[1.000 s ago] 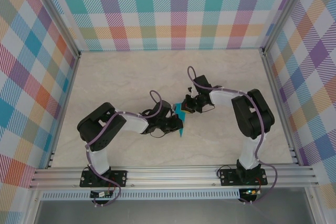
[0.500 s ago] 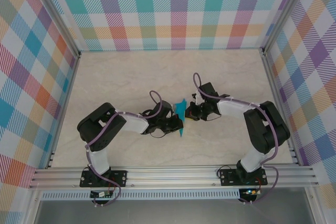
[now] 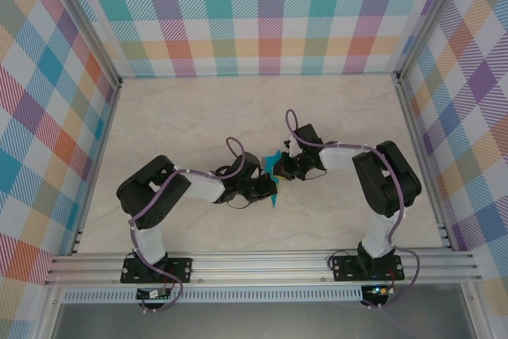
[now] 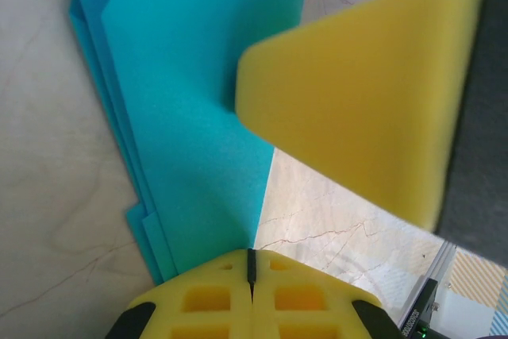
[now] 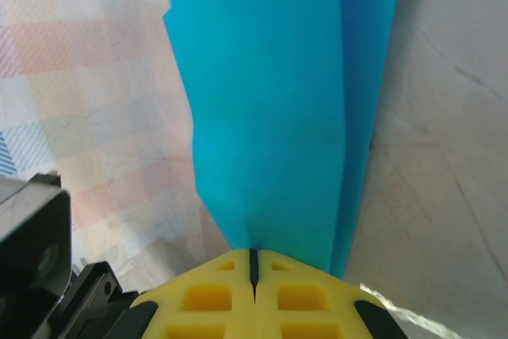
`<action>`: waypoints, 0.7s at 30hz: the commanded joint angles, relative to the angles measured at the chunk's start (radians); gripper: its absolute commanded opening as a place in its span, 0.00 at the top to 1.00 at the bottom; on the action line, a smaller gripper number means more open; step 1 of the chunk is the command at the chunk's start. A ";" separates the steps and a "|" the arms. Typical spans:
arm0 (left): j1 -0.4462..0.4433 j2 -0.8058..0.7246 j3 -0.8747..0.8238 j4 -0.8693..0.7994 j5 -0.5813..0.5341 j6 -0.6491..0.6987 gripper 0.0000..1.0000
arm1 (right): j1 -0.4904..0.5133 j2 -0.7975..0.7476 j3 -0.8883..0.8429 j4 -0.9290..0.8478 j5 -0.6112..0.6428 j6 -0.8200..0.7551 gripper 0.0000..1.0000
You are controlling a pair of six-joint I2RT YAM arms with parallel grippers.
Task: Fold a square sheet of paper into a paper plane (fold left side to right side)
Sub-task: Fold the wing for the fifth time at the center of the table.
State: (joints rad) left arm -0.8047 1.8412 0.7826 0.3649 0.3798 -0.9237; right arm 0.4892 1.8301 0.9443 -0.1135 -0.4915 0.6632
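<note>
Okay so from the left: the left end effector point(image 3: 268, 190) is shut and pressing down on the paper plane point(image 3: 275, 163), near the middle of the table point(image 3: 198, 117). On the left wrist cam its yellow fingers point(image 4: 222, 299) meet with the teal paper point(image 4: 198, 101) flat under the fingertips. The paper is folded narrow, and you can see stacked layers stepping out along its left edge. Just beside it, the right end effector point(image 3: 283, 167) is pressing on the same paper from the other side. Its yellow pad point(image 4: 365, 93) overlaps the paper's edge on the left wrist cam. On the right wrist cam the fingers point(image 5: 294, 299) are pressed together with the teal strip point(image 5: 270, 101) running out from under them.
</note>
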 commanded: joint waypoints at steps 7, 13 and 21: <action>-0.019 0.029 -0.032 -0.159 -0.061 0.002 1.00 | 0.002 0.073 0.053 0.000 0.067 -0.097 1.00; -0.020 0.029 -0.032 -0.161 -0.061 0.000 1.00 | -0.009 0.086 0.053 0.019 0.090 -0.124 1.00; -0.020 0.029 -0.036 -0.164 -0.064 -0.001 1.00 | -0.053 0.092 0.085 0.039 0.085 -0.169 1.00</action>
State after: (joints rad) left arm -0.8085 1.8408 0.7826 0.3641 0.3714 -0.9245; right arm 0.4675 1.8896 0.9939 -0.1127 -0.4717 0.5461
